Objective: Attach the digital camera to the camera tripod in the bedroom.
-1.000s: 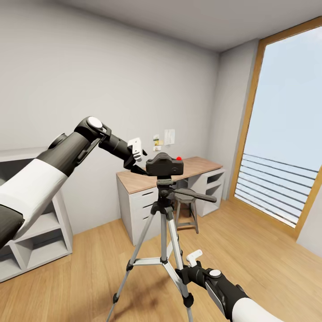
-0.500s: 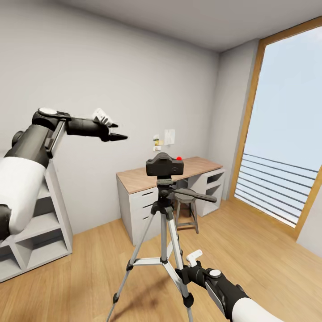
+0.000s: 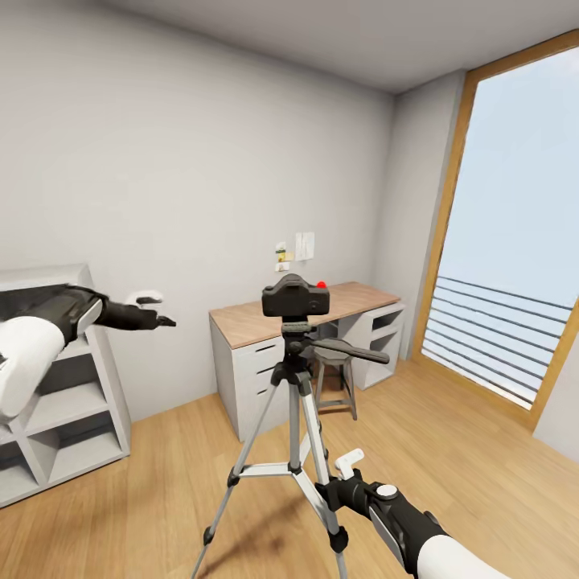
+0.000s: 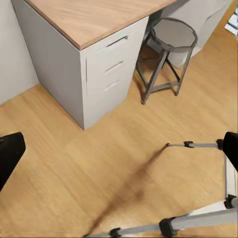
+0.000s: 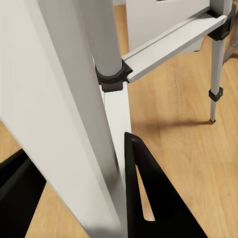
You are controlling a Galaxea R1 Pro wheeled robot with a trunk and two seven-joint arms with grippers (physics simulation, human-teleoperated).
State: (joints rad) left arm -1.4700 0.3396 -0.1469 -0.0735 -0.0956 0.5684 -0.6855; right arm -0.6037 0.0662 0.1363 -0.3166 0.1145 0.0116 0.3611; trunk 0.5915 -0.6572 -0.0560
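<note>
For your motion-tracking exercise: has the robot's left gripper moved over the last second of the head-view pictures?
Yes. The left gripper has drawn back from the digital camera on the camera tripod, swinging toward the white cube shelf; the desk holds its place.

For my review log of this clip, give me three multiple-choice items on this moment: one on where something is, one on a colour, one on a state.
1. Where does the camera sit?
A. on the tripod's head
B. on the desk
C. on the floor

2. What colour is the camera's small button?
A. green
B. red
C. white

3. What is the right end effector doing?
A. hanging free above the floor
B. closed around a tripod leg
C. holding the stool

Answers: 1 A, the head view shows it seated on the black tripod head; 2 B, a red dot shows at its top edge; 3 B, the right wrist view shows a silver leg between its fingers.
</note>
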